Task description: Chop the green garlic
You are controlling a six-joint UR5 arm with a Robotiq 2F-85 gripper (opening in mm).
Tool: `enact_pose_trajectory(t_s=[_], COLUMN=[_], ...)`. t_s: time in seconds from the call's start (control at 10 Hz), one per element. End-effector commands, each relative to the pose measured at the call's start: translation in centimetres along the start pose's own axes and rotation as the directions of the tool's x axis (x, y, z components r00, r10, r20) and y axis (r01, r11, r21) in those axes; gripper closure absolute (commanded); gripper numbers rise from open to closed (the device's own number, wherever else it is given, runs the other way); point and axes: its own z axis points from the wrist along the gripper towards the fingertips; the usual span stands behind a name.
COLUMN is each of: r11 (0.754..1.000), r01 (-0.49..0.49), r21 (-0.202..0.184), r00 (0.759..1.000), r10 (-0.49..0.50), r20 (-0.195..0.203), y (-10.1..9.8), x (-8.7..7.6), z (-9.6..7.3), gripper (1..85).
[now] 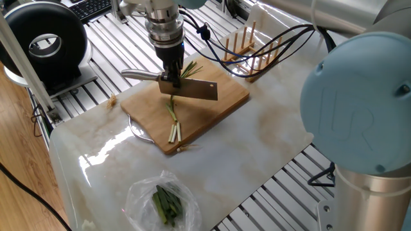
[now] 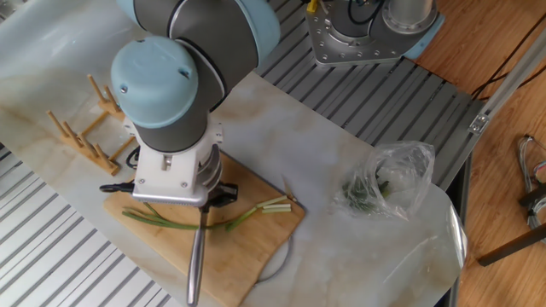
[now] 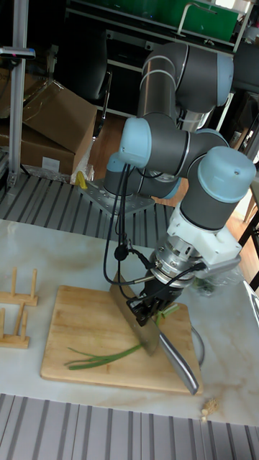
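Observation:
My gripper [image 1: 171, 78] is shut on a knife, holding it where the steel handle [image 1: 138, 75] meets the blade [image 1: 194, 91]. The blade stands edge-down across the green garlic [image 1: 172, 110], a thin stalk lying on the bamboo cutting board [image 1: 221, 102]. Its leafy tips [image 1: 191, 68] fan out behind the blade. Three short cut sticks [image 1: 174, 132] lie near the board's front edge. In the other fixed view the wrist hides the fingers; the stalk [image 2: 162, 223], the cut sticks [image 2: 275, 205] and the handle [image 2: 196, 256] show. In the tall view the gripper [image 3: 152, 305] holds the blade [image 3: 142, 329] over the stalk [image 3: 101, 355].
A clear plastic bag with dark green leaves [image 1: 166, 204] lies on the marble top in front of the board. A wooden peg rack [image 1: 249, 50] with cables stands behind the board. A round metal piece [image 1: 138, 130] sticks out under the board's left edge.

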Motion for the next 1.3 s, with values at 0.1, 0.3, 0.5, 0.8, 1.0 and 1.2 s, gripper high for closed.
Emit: enact_pose_trajectory(t_s=[0.1,0.3,0.5,0.8,1.0,1.2], r11=[1.0,1.0,1.0,0.993,0.988,0.977], r01=[-0.02,0.005,0.027,0.114,0.148,0.209], r21=[-0.008,-0.01,-0.007,-0.039,-0.037,-0.05], r00=[1.0,1.0,1.0,0.992,0.987,0.976], r10=[0.02,-0.005,-0.027,-0.111,-0.144,-0.205], r20=[-0.006,-0.001,0.014,0.057,0.077,0.07], y=[0.4,0.9,1.6,3.4,3.9,4.2], x=[0.5,0.7,1.0,0.3,-0.5,-0.5], z=[-0.9,-1.9,-3.4,-4.4,-3.8,-3.3], gripper=[84.3,84.3,84.3,84.3,84.3,84.3])
